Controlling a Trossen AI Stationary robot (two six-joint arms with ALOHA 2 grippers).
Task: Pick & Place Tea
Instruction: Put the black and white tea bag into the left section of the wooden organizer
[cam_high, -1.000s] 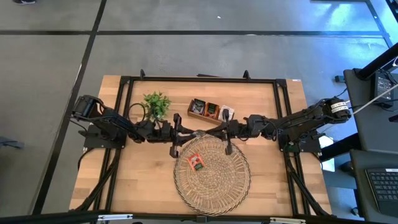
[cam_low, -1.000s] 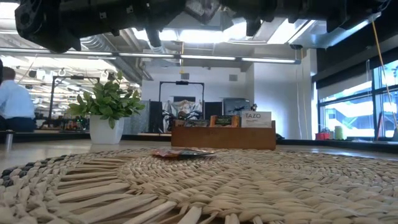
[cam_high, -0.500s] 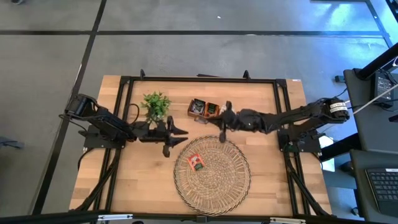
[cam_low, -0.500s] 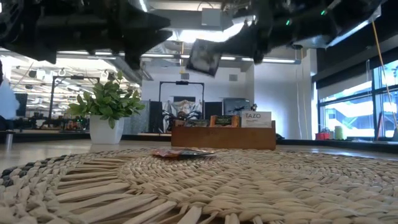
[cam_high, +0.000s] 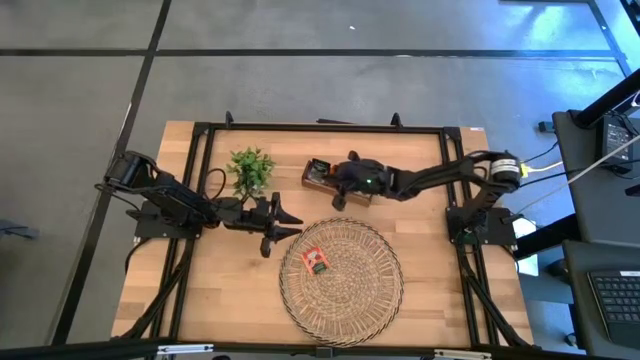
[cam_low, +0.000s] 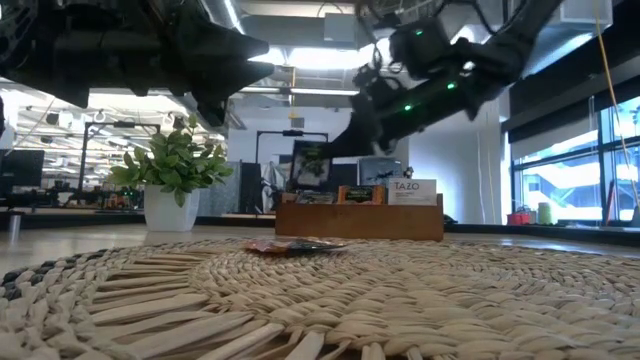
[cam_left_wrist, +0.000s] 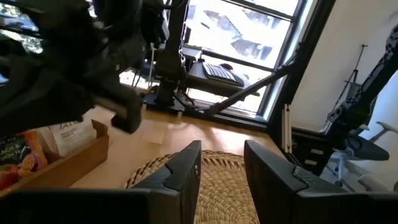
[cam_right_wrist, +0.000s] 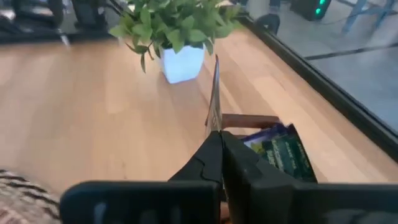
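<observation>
Right wrist view shows the right gripper (cam_right_wrist: 217, 140) with its two dark fingers pressed together on the lower edge of a thin tea sachet (cam_right_wrist: 214, 93), which stands upright and edge-on above the fingertips. Just past it lies the end compartment of the wooden box (cam_right_wrist: 252, 121), with a dark green sachet (cam_right_wrist: 283, 152) leaning inside, and farther off stands the small plant (cam_right_wrist: 177, 28) in its white pot. From the high view the right gripper (cam_high: 335, 180) hangs over the end of the box (cam_high: 322, 174) nearest the plant (cam_high: 251, 166), the right arm stretching across from the right side of the table (cam_high: 430, 300). The low view shows the held sachet (cam_low: 312, 165) in the air above the box (cam_low: 360, 217), clear of it. The left gripper (cam_high: 292, 222) sits between the plant and the round woven tray (cam_high: 345, 300), just off the tray's rim, its fingers (cam_left_wrist: 180, 174) parted a moderate way with nothing between them; through the gap the left wrist view sees the weave of the tray (cam_left_wrist: 221, 180). One orange sachet (cam_high: 316, 262) lies flat on the tray, left of its middle, well apart from both grippers; the low view shows the same sachet (cam_low: 290, 245) on the weave in front of the box.
</observation>
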